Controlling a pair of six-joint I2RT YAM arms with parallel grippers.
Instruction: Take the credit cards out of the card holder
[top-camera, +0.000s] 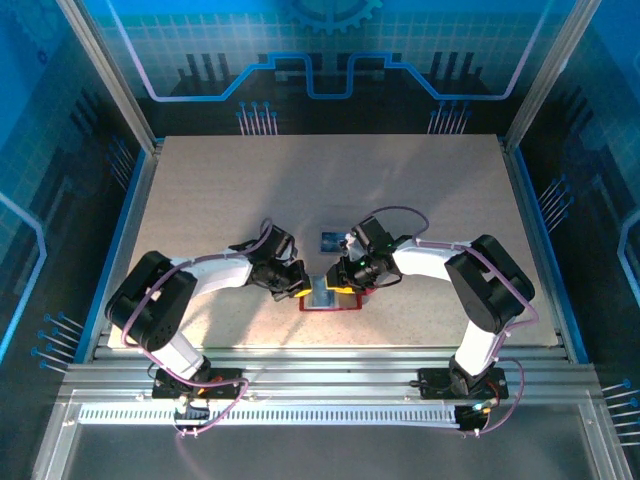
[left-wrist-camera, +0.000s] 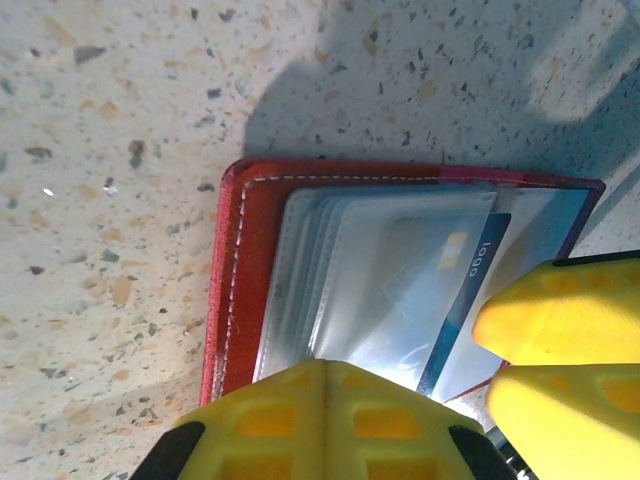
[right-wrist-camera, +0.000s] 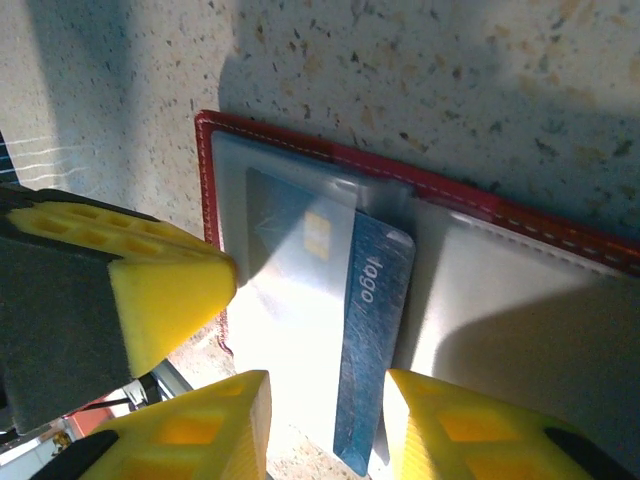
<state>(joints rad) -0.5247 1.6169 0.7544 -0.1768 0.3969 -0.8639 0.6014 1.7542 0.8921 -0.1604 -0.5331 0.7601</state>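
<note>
Since the card holder (top-camera: 331, 307) lies opened flat on the desk (top-camera: 250, 190), close to the front edge and between the two arms, its pockets face up.

- Holder: long axis runs left to right across the desk. Red stitched rim shows. Clear sleeves are fanned over the inner leaf.
- Blue card (right-wrist-camera: 372, 330): partway out of its sleeve. The free strip along one long edge is past the sleeve's side opening, toward the holder's middle. Its long axis crosses the holder's, skewed slightly off the sleeve edges.
- Rest of the blue card (right-wrist-camera: 300, 250): has a gold chip, still under a frosted sleeve.

Handling (judgement):
- Cards are light, thin, stiff and slick-faced.
- Lying flat, they give little purchase from above.
- Best hold is the blue card's protruding strip, pinched across its flat faces, then drawn out across its long axis, toward the holder's middle.
- Sleeves look soft and floppy and are likely to drag along.
- The holder is light and will slide unless pinned.

Left fingers (left-wrist-camera: 322, 400): closed right up, pads meeting, tips at the sleeves' near edge. Cannot tell whether they press the holder down or nip a sleeve.

Right fingers (right-wrist-camera: 460, 430): partly apart, one on either side of the blue card's free strip. No clamp on it is visible.
</note>
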